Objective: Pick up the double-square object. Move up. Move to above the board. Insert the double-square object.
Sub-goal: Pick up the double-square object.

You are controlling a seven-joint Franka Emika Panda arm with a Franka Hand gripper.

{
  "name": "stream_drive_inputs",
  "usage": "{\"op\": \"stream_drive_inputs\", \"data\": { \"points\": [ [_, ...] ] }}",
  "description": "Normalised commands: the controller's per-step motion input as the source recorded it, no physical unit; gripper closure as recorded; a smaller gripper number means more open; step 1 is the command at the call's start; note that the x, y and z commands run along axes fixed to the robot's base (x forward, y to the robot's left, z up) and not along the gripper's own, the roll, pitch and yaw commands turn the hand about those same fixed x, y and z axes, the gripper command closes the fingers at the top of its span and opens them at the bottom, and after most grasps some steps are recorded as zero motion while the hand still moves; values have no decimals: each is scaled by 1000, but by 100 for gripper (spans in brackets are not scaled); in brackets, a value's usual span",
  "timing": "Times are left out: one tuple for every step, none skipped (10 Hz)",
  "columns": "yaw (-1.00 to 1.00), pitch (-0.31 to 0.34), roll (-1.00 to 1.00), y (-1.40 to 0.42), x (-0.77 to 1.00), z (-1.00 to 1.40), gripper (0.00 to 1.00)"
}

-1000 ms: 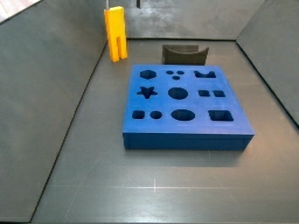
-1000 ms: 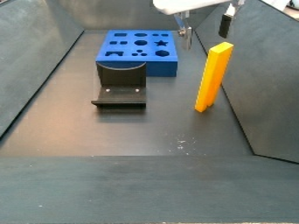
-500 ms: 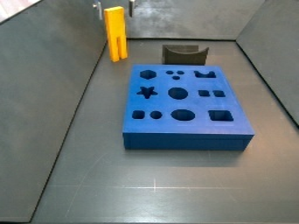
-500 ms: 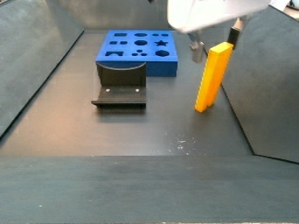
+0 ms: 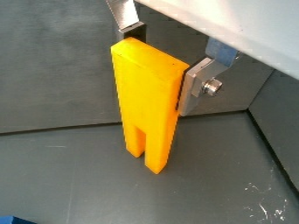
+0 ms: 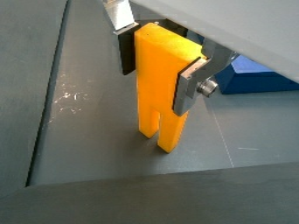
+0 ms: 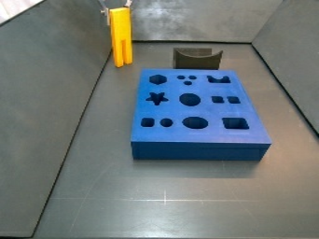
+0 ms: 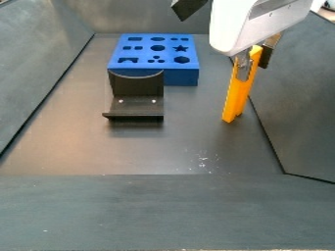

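Observation:
The double-square object stands upright on the dark floor by the wall, a tall yellow-orange block with a groove at its foot. My gripper is lowered over its top. In both wrist views the silver fingers flank the block's upper end, one dark pad on each side, against its faces. The gripper is closing on it, and the block still rests on the floor. The blue board with dark shaped holes lies apart, and its corner shows in a wrist view.
The dark fixture stands at the board's end. Grey walls enclose the floor, and one rises right beside the block. Pale scuff marks show on the floor.
My gripper has come down from above the block's top, and its fingers now sit on either side of the upper end. The block has shifted slightly towards the wall, and the board has not moved.

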Motion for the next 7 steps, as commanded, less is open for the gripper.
{"op": "stream_drive_inputs", "data": {
  "points": [
    [0, 0, 0, 0, 0, 0, 100],
    [0, 0, 0, 0, 0, 0, 100],
    [0, 0, 0, 0, 0, 0, 100],
    [0, 0, 0, 0, 0, 0, 100],
    [0, 0, 0, 0, 0, 0, 100],
    [0, 0, 0, 0, 0, 0, 100],
    [0, 0, 0, 0, 0, 0, 100]
  ]
}}
